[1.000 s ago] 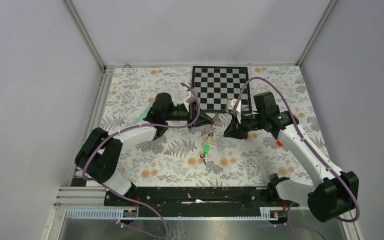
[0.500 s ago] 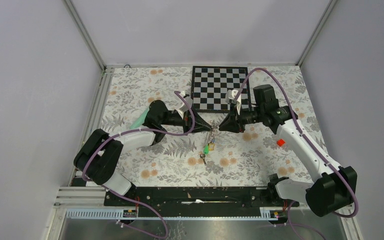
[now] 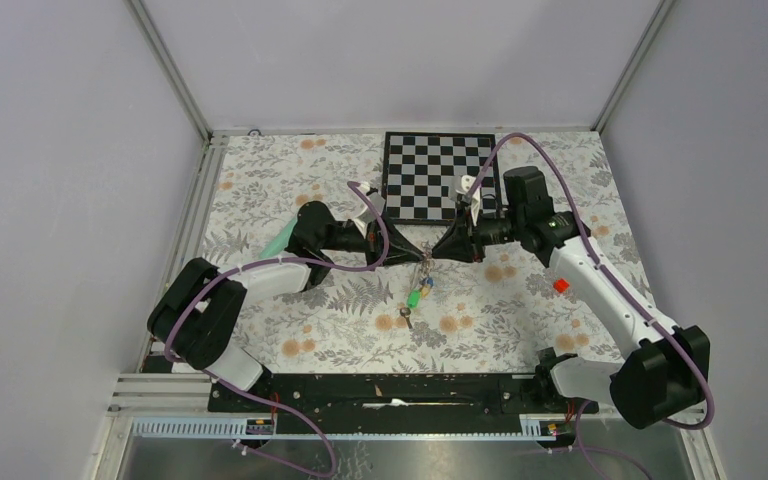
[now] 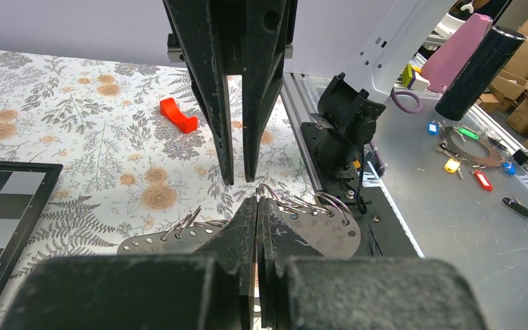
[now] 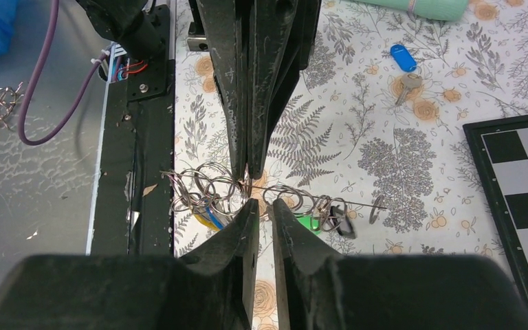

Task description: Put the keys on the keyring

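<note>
Swinging in toward the chessboard's (image 3: 438,178) near edge, my right gripper (image 5: 260,203) had met my left gripper (image 4: 256,201) there, the keyring (image 3: 426,265) strung between them and the green key (image 3: 415,297) dangling. The left was pressed shut on the rings' thin metal plate (image 4: 320,234); the right stood a slit apart, and I could not tell whether it pinched anything. Such light, springy, slippery wire wanted pinching flat across one ring.

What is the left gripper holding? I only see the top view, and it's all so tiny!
Observer: Left wrist view: the left gripper is shut on a flat holed plate strung with rings.
Operator: Is the other one grabbing too?
Observer: The right gripper has its jaws slightly apart at the plate's edge; I can't tell whether it grips.
Operator: Any keys hiding?
Observer: A blue key lies near a mint-green piece.
</note>
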Tool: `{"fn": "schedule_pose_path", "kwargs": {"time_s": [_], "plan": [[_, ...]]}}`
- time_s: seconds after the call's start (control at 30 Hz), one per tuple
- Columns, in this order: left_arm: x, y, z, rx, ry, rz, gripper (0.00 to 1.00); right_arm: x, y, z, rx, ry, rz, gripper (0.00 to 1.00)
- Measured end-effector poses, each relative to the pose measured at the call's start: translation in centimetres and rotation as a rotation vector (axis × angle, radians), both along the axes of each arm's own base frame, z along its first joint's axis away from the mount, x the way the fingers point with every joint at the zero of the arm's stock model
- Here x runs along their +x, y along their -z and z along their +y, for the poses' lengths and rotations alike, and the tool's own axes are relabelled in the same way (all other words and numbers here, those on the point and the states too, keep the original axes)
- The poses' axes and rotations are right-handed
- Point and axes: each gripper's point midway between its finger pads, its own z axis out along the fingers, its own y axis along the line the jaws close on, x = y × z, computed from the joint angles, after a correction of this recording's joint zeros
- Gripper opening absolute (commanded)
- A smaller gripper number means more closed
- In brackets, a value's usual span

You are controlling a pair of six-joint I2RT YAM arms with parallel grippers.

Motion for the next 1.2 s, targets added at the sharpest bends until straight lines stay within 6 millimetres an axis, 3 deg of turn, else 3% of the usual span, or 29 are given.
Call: {"fn": "schedule_pose_path", "kwargs": {"time_s": [0.33,0.63,1.2], "plan": [[0.2,-0.3,0.0,-0.008,-0.013,0.013,0.0,-0.8,2.0,0.0,-0.015,-0.012,0.038,0.19],[1.0,0.3,-0.2,0.01,-0.061,0.036,0.0,-0.7,1.7,0.6,0.011,-0.015,0.065,0.19],[2.0,2.0,-0.4,0.071,-0.115,0.077,0.0,-0.2,3.0,1.6,-0.003,0.007,0.143,0.18]]}}
